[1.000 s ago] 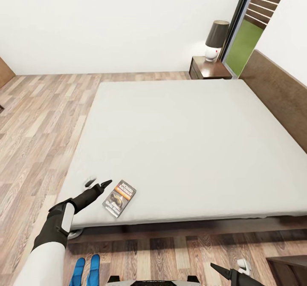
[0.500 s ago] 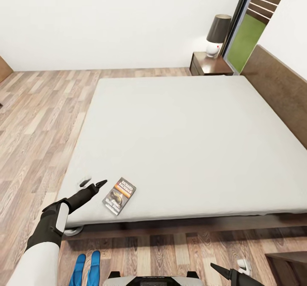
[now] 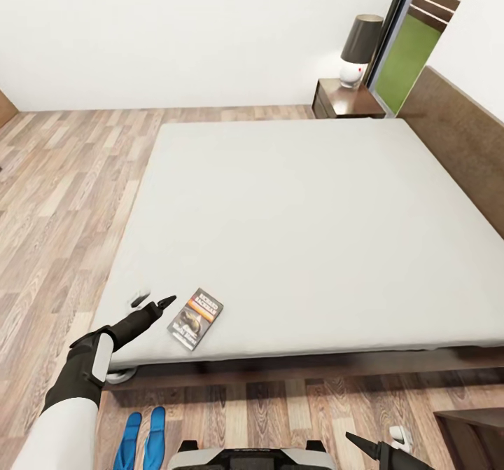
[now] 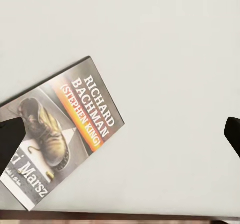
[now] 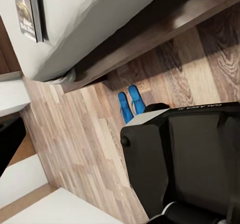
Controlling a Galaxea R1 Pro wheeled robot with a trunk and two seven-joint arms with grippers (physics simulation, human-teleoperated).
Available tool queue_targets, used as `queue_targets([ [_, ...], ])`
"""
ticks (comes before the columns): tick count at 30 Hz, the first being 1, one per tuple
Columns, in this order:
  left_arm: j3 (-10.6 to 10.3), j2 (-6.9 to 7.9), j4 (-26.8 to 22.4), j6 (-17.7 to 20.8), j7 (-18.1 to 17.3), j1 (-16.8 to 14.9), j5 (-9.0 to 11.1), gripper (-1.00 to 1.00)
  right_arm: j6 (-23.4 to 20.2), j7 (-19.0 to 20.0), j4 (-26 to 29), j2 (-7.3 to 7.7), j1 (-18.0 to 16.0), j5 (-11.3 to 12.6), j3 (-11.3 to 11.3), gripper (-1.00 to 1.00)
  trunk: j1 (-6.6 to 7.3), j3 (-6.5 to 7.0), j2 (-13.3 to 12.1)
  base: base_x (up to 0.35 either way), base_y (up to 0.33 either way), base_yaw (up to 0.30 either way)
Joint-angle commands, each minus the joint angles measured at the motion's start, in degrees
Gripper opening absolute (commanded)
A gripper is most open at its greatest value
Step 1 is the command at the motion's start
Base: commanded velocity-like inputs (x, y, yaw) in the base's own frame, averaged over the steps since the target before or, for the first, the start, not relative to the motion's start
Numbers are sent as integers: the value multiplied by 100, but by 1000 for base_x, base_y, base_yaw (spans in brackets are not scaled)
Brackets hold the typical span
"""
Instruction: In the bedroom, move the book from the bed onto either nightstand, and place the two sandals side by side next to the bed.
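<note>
The book [image 3: 195, 319] lies flat on the grey mattress of the bed [image 3: 301, 225], near its front left corner. My left gripper [image 3: 155, 300] hovers just left of it, open, with nothing between its fingers. In the left wrist view the book [image 4: 60, 134] sits by one black fingertip [image 4: 10, 139], its cover reading "Richard Bachman". The two blue sandals [image 3: 142, 438] lie side by side on the floor in front of the bed, also seen as sandals [image 5: 131, 102]. My right gripper [image 3: 378, 440] hangs open, low at the front right. A nightstand [image 3: 346, 102] stands beyond the bed's far corner.
A lamp [image 3: 360, 50] with a dark shade stands on the nightstand, next to a tall window. The wooden headboard [image 3: 462, 141] runs along the bed's right side. A dark furniture corner [image 3: 476, 431] shows at the front right. My base [image 3: 248, 456] is close to the bed's front edge.
The head view has shifted a little, so the bed and sandals sit slightly differently in the picture. The left gripper stays open beside the book; the book has not moved.
</note>
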State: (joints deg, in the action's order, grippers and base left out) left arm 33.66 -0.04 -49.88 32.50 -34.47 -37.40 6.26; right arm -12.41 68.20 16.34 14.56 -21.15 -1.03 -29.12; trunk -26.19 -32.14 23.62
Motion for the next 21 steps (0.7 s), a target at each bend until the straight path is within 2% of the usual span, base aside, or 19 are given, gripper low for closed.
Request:
queue_targets([
  [1,11,-3,1,46,-8,-4,37,100,-60,28,1,0,-2,-11,-32,100,-25,-27,51,0,0,0],
  [21,9,-5,4,46,-14,-4,37,100,-59,26,1,-2,-3,-11,-32,100,-464,-390,853,0,0,0],
])
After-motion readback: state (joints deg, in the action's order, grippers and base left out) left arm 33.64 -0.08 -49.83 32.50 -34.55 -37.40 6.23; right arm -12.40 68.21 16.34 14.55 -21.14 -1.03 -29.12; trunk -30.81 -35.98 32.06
